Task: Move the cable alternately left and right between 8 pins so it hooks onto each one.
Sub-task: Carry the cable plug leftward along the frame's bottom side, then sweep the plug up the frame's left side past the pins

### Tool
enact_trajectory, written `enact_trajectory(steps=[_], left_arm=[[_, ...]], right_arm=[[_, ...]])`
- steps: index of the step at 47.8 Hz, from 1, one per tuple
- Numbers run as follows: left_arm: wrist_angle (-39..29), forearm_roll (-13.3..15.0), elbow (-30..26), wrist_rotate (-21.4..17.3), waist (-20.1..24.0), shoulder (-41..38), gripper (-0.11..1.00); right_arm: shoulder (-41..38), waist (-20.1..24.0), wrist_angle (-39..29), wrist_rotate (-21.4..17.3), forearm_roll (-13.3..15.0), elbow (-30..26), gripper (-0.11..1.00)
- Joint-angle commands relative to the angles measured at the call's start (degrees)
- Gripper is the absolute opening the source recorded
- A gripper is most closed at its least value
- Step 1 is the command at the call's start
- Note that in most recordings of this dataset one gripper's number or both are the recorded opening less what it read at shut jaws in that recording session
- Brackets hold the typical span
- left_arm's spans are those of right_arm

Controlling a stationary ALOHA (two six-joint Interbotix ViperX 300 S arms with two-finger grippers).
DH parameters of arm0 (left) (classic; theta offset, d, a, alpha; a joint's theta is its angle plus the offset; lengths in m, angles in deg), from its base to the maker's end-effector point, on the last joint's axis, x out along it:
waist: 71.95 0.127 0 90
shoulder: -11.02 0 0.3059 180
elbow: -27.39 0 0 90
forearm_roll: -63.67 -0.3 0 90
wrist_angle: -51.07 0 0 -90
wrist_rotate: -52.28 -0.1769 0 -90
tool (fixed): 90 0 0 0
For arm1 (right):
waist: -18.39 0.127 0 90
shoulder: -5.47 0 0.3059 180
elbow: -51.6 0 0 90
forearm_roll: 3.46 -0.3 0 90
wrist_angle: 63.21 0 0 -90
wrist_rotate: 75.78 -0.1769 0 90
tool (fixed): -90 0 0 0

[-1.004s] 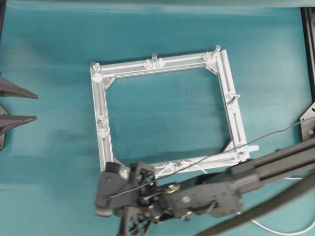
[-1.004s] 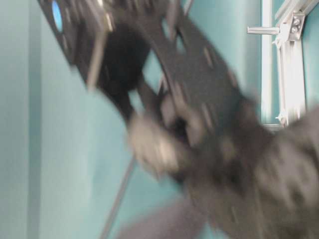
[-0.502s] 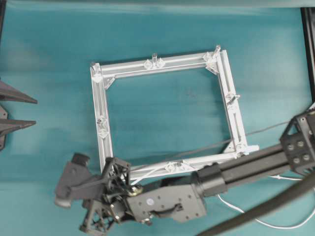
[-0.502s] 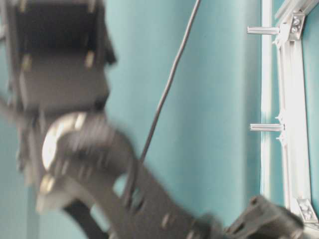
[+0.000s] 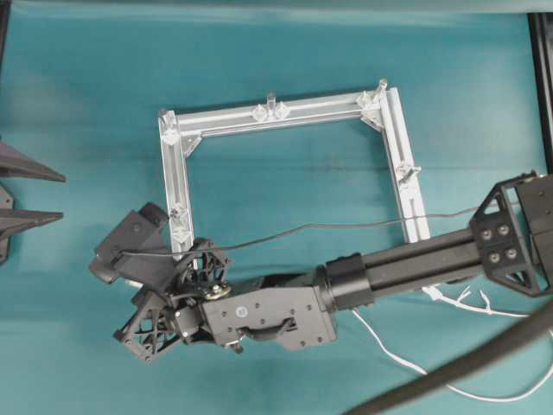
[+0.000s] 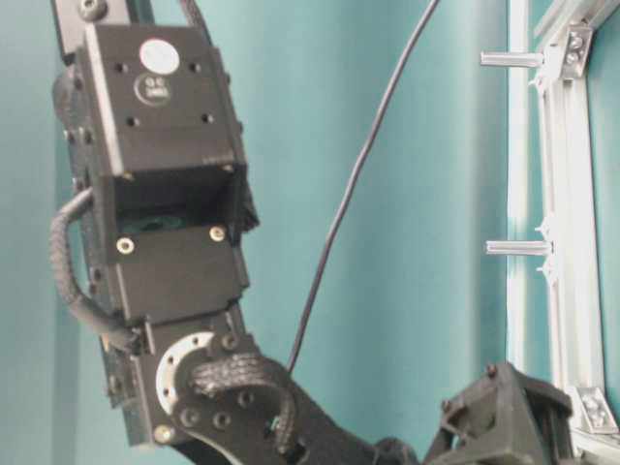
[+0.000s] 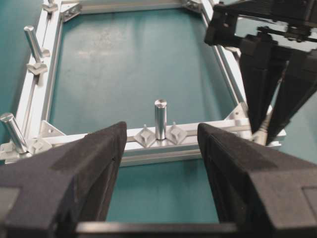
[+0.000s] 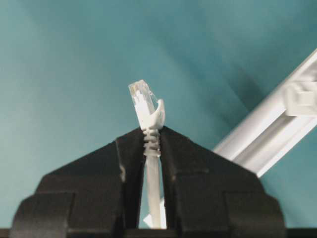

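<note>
The cable's white plug sticks out past the tips of my right gripper, which is shut on the ribbed boot just behind it. Overhead, the right gripper points down beside the square aluminium frame's lower-left corner, and loose cable trails off to the lower right. Pins stand along the rails. My left gripper is open and holds nothing, facing a pin on the near rail. It waits at the table's left edge. The right gripper's fingers hang at that rail's right end.
The right arm lies across the frame's bottom rail and hides it. A thin black robot wire runs over the frame's lower part. A thick dark hose crosses the lower right corner. In the table-level view two pins project from the frame.
The right arm swept left along the bottom rail with the plug, then moved up beside the frame's lower-left corner. The left gripper stayed put.
</note>
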Motion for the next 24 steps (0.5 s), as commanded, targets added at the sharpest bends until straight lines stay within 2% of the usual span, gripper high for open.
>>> enact_trajectory(steps=[1,24], left_arm=[[0.3,-0.2,-0.7,0.3,-0.1,-0.4,0.60],[0.3,-0.2,-0.7,0.1,-0.1,-0.4,0.60]], right_arm=[[1.4,-0.4,-1.2,-0.1,0.7,-1.4,0.11],[-1.0,0.1,3.3,-0.2,0.7,-1.3,0.11]])
